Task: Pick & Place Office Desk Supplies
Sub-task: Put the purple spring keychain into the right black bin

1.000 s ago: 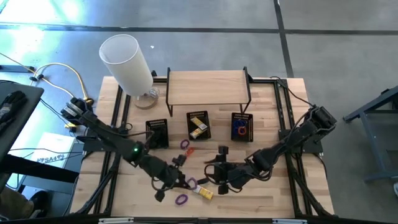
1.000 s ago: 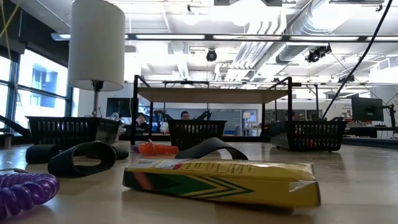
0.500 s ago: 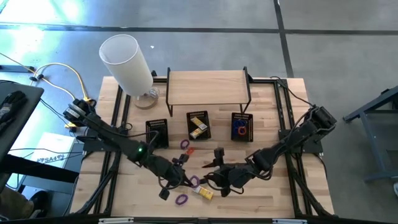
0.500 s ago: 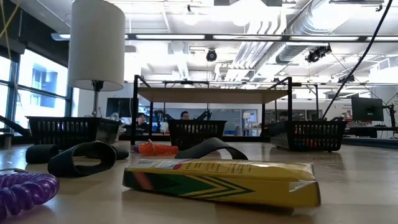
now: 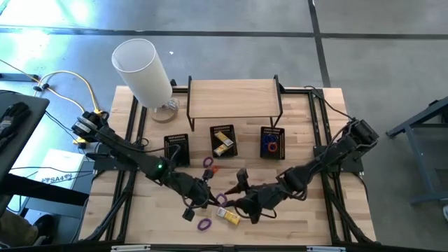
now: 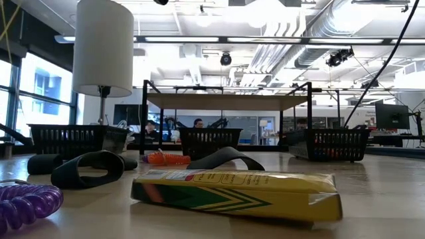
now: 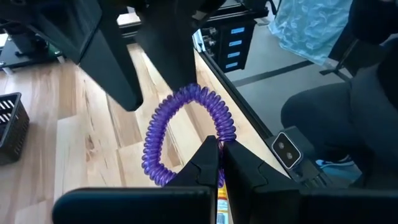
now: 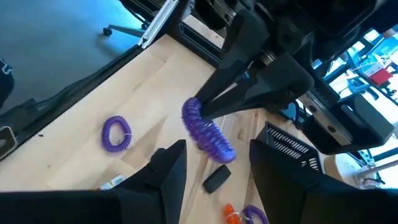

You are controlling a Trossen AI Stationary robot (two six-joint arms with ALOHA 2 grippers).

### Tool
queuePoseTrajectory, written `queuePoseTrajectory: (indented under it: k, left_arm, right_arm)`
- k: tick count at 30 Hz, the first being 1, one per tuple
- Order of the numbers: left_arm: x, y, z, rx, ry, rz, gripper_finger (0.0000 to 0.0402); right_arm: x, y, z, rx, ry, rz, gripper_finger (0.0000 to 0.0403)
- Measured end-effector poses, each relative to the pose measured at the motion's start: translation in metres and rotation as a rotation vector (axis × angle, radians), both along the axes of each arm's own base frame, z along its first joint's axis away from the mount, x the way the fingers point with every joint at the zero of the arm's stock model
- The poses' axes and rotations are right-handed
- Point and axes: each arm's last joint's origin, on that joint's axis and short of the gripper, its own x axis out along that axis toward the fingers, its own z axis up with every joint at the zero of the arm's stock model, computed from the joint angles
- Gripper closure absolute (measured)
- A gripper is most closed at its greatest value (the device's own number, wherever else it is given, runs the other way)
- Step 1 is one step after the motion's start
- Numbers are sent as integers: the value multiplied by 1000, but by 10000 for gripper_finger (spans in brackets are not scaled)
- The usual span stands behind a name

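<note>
We see the left pincer (image 5: 208, 201) clenched on a purple coil (image 7: 186, 134), holding it off the counter (image 5: 308, 217) near the front middle; in the left wrist view the coil hangs from the fingertips (image 7: 208, 158), which are pressed together

Right pincer (image 5: 234, 198) sits just beside it, facing the left one, fingers (image 8: 168, 171) spread and nothing between them; right wrist view shows the held coil ahead of that gap, not in it

Other supplies, high view:
- second purple coil (image 5: 204, 225) lies on the counter near the front edge, in front of the left pincer
- yellow box (image 5: 229, 216) lies flat just in front of both pincers; low view shows it close up (image 6: 236, 194) with a green and red print
- another purple coil (image 5: 208, 162) and an orange coil (image 5: 213, 169) lie near the middle bin
- small black piece (image 8: 216, 179) on the wood, seen in the right wrist view

Three black bins stand in a row in front of the wooden shelf (image 5: 234, 98):
- left bin (image 5: 176, 149), contents dark, we can't tell what
- middle bin (image 5: 223, 141) has a yellow item
- right bin (image 5: 272, 142) has blue and red loops

White cylinder lamp (image 5: 143, 70) stands at the far left corner

Low view also shows black curved pieces (image 6: 89, 168) lying on the counter behind the yellow box, and people far off in the room beyond
</note>
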Motion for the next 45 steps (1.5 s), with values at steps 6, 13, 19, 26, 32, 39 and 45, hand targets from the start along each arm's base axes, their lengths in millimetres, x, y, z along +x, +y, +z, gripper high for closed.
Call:
queuePoseTrajectory:
  k: [6,13,19,26,32,39,45]
  left_arm:
    - [0,0,0,-10,4,4,400]
    - [0,0,0,-11,6,4,400]
    - [0,0,-1,-11,13,5,400]
    - [0,0,-1,-12,15,5,400]
    - [0,0,-1,-12,16,6,400]
    - [0,0,-1,-15,17,7,400]
    - [0,0,-2,-7,14,6,391]
  right_arm:
    - [6,-4,-6,-13,10,-11,239]
    - [19,-1,-22,-113,-14,71,239]
    - [19,2,-19,-152,-49,90,239]
    - [17,6,-18,-155,-65,87,246]
    - [17,5,-18,-152,-66,79,293]
    - [17,5,-18,-151,-63,80,370]
    - [17,5,-19,-154,-57,83,387]
